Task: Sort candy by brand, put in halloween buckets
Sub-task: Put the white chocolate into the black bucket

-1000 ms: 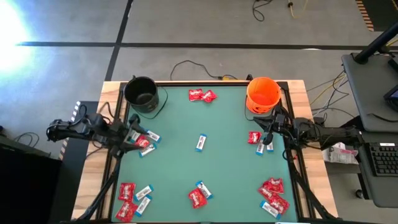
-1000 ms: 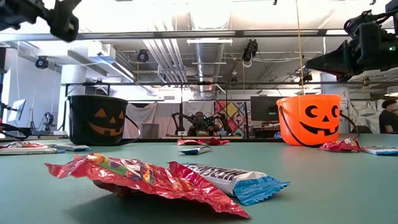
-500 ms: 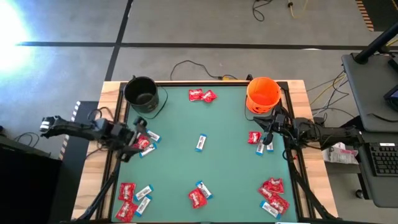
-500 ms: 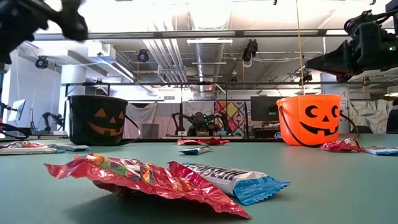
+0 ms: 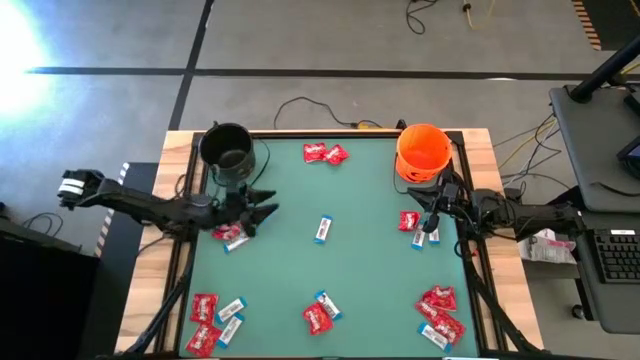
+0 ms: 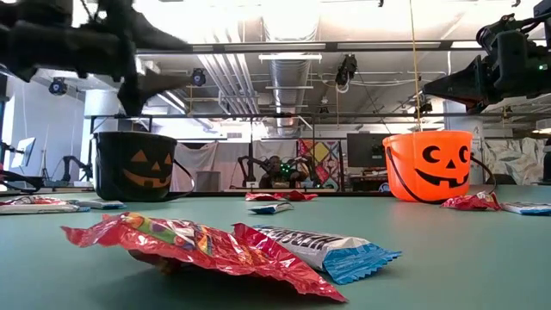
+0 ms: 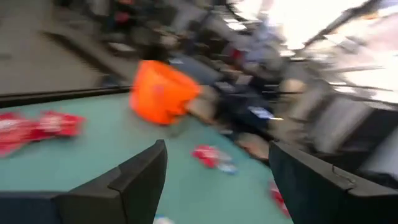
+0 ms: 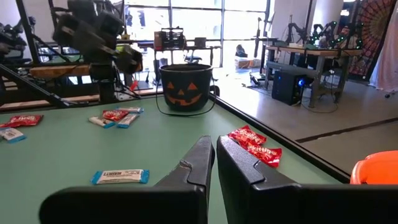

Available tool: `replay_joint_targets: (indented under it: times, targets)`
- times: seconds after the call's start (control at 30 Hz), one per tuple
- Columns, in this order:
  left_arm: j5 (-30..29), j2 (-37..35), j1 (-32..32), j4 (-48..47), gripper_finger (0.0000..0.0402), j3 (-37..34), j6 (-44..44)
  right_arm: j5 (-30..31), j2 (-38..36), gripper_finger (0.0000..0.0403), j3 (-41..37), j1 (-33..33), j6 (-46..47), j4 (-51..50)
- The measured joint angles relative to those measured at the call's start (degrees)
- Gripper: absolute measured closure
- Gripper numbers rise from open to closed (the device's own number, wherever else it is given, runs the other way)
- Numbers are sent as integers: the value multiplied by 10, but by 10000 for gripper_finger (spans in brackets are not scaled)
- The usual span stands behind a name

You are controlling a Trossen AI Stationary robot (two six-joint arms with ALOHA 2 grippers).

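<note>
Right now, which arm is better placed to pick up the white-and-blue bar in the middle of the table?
Probably the left. Its gripper is open and already reaching toward the bar, while the right gripper is shut near the orange bucket.

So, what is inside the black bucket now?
In the high view, the black bucket shows only a dark, bare-looking inside; no candy is visible. The left gripper hovers beside it, fingers open. The low view shows only its outside wall.
</note>
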Motion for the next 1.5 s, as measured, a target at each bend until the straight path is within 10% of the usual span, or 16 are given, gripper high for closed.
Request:
replay_joint_targets:
  times: [0.73, 1.2, 1.5]
  targets:
    - [-14, 548, -12, -134, 137, 359, -128, 0, 0, 385, 0, 0, 0, 1]
    - [-114, 595, -48, -493, 137, 531, -235, 0, 0, 385, 0, 0, 0, 1]
    - [-130, 633, -47, -507, 137, 539, -300, 0, 0, 385, 0, 0, 0, 2]
